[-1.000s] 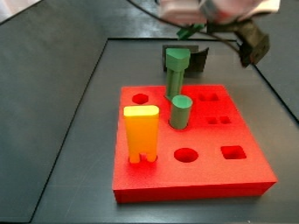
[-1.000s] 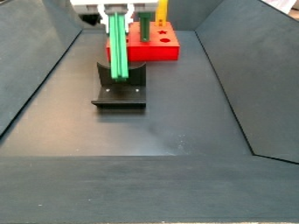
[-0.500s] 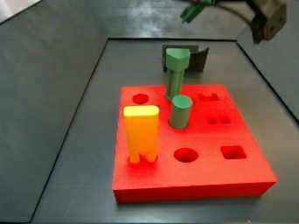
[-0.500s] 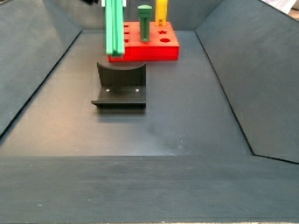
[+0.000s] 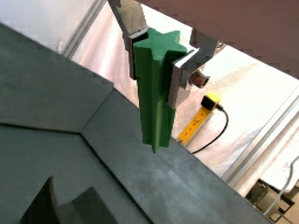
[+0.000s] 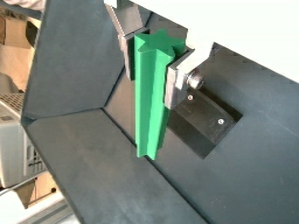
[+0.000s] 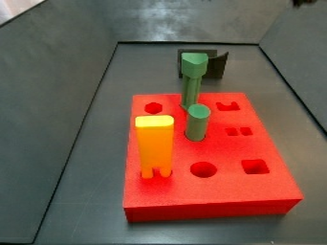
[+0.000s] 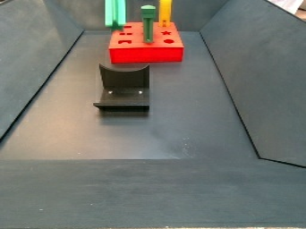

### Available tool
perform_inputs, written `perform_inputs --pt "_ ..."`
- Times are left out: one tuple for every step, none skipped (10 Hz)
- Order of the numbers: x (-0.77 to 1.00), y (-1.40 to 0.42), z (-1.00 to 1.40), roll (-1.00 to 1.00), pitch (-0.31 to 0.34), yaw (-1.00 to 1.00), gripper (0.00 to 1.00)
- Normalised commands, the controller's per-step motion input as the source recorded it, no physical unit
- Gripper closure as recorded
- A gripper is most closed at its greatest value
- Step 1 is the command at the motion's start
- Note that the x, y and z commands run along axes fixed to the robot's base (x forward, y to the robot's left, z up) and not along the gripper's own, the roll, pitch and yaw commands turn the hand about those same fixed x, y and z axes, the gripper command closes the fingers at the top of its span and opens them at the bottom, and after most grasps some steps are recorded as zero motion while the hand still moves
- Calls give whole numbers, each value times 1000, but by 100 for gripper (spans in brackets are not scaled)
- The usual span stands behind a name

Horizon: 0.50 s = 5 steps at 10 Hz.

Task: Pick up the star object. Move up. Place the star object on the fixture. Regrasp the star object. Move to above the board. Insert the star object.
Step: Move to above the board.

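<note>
My gripper (image 5: 160,51) is shut on the top of the star object (image 5: 155,96), a long green ridged bar that slants down between the silver fingers (image 5: 128,19); both wrist views show it (image 6: 151,96). In a side view only the bar's lower end (image 8: 116,11) shows at the top edge, high above the fixture (image 8: 123,87); the gripper itself is out of both side views. The fixture also shows below the bar in a wrist view (image 6: 212,124) and behind the red board (image 7: 262,191). The board (image 8: 149,54) lies beyond the fixture.
On the board stand a tall green hexagon-topped peg (image 7: 192,81), a shorter green cylinder (image 7: 198,122) and an orange-yellow block (image 7: 155,144). Several shaped holes (image 7: 257,167) are open. Dark sloping walls (image 8: 54,63) enclose the floor.
The gripper has risen with the star object, lifting it off the fixture; gripper and most of the bar have left both side views through the top.
</note>
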Motion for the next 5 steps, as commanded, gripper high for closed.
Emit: perform_inputs --pt "-15 -10 537 -44 91 46 100" --pt "-8 -11 377 -42 100 51 100" --pt "2 -11 168 -34 108 62 100" --pt "-781 -1000 318 -1000 3 -89 100" --pt "-783 -1000 320 -1000 -8 -83 100"
